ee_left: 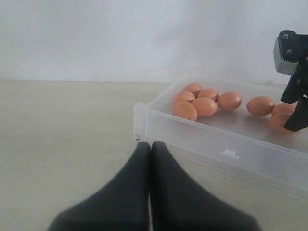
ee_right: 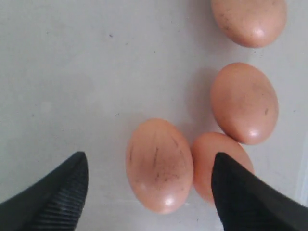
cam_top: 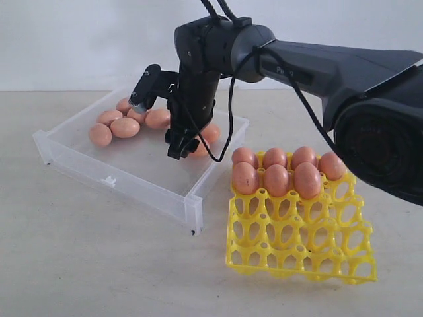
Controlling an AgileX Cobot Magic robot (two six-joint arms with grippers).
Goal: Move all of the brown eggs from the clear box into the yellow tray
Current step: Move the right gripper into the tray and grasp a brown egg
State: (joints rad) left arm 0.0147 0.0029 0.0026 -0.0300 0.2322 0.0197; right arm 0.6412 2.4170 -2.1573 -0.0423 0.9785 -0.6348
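Note:
The clear box (cam_top: 119,178) lies left of centre with several brown eggs (cam_top: 125,127) grouped at its back. My right gripper (cam_top: 182,142) reaches down into the box. It is open, its tips (ee_right: 149,155) on either side of one speckled brown egg (ee_right: 159,166) lying on the box floor. A second egg (ee_right: 204,159) touches that one and lies partly under one finger (ee_right: 240,192). Two more eggs (ee_right: 244,102) lie just beyond. The yellow tray (cam_top: 297,244) holds several eggs (cam_top: 276,179) in its two back rows. My left gripper (ee_left: 150,144) is shut and holds nothing, raised well over the table outside the box's corner (ee_left: 139,120).
The tray stands close to the box's right side, its front rows of cells open. The box's low walls rise around the right gripper. Beige tabletop stretches in front of both, with a white wall behind.

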